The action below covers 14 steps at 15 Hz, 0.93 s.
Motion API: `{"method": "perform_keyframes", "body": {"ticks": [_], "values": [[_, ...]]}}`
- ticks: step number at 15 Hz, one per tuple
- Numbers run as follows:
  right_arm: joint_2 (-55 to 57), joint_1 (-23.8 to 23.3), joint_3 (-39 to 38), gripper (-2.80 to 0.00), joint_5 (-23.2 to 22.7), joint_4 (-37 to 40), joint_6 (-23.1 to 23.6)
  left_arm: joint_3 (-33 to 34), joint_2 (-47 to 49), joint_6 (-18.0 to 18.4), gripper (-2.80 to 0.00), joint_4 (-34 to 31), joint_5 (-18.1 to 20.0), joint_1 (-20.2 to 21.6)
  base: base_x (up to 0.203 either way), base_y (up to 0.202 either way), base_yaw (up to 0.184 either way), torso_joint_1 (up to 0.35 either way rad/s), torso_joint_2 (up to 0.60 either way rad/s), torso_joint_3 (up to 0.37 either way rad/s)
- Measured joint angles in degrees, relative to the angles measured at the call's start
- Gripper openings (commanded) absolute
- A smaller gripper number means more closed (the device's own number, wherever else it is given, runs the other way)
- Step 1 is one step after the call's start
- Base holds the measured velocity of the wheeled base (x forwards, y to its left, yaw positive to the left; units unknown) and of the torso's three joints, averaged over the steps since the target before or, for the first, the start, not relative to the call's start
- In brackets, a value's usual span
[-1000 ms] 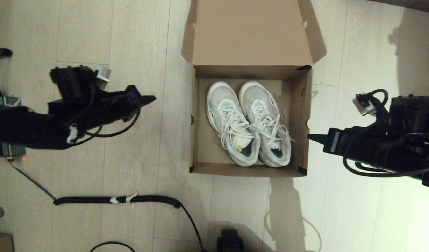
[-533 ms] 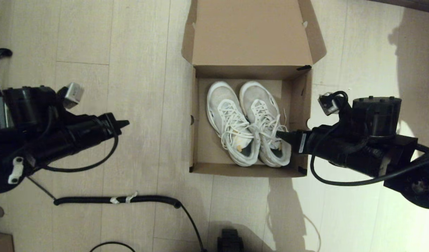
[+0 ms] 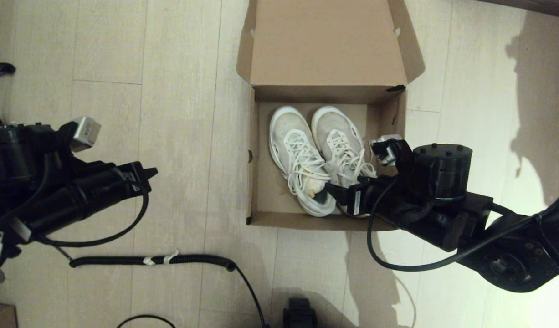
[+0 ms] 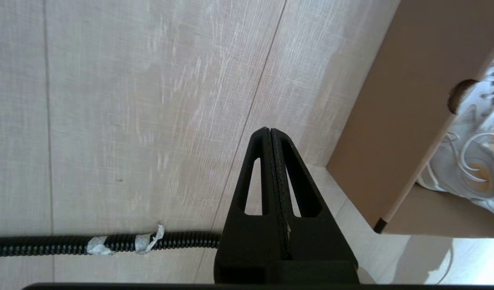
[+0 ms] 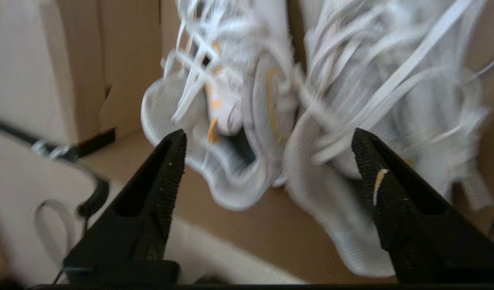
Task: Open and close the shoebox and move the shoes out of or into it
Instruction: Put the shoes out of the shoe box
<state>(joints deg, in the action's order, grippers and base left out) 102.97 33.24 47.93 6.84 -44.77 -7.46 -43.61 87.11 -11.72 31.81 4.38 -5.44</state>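
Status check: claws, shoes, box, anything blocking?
Right claw open, over the shoes' heels inside the shoebox. Left claw shut, parked left of box. Lid open. Nothing blocking.

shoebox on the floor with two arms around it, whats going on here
The shoebox sits open on the floor, lid flap folded back, with the shoes side by side inside. The right gripper reaches over the box's right wall, fingers open above the heel ends of the pair, not gripping anything yet. The left gripper is shut and empty, held off to the box's left above the floor, near a coiled black cable.
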Motion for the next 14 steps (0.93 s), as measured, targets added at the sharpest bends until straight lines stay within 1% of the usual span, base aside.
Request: {"method": "perform_keyframes", "body": {"ticks": [2,4,7,10,11,13,14], "values": [[0.4,0.4,-0.1,0.00,1.7,-0.6,1.9,0.2,-0.8,0.0,-2.80,0.1,0.0,0.5,0.000,0.000,0.000,0.000,0.00,0.000],[1.5,0.7,0.1,0.00,3.6,-0.8,2.9,0.4,-1.2,-0.1,-2.80,0.2,0.0,0.8,0.000,0.000,0.000,0.000,0.00,0.000],[3.4,2.0,0.0,0.00,5.2,-0.9,3.2,1.1,-2.0,-0.2,-2.80,0.3,0.0,1.5,0.000,0.000,0.000,0.000,0.00,0.000],[6.0,2.5,1.4,0.00,7.0,-1.1,3.1,1.4,-2.2,-0.5,-2.80,0.4,0.3,2.9,0.000,0.000,0.000,0.000,0.00,0.000],[7.1,2.5,1.9,0.00,7.9,-1.8,3.1,1.8,-2.3,-0.5,-2.80,0.4,0.3,3.3,0.000,0.000,0.000,0.000,0.00,0.000],[9.9,2.6,3.0,0.00,9.9,-5.6,3.4,2.7,-2.4,-0.5,-2.80,0.6,0.4,3.5,0.000,0.000,0.000,0.000,0.00,0.000],[11.7,2.6,3.7,-2.80,10.8,-8.2,3.6,3.0,-2.5,-0.5,-2.80,0.7,0.4,3.6,0.000,0.000,0.000,0.000,0.00,0.000]]}}
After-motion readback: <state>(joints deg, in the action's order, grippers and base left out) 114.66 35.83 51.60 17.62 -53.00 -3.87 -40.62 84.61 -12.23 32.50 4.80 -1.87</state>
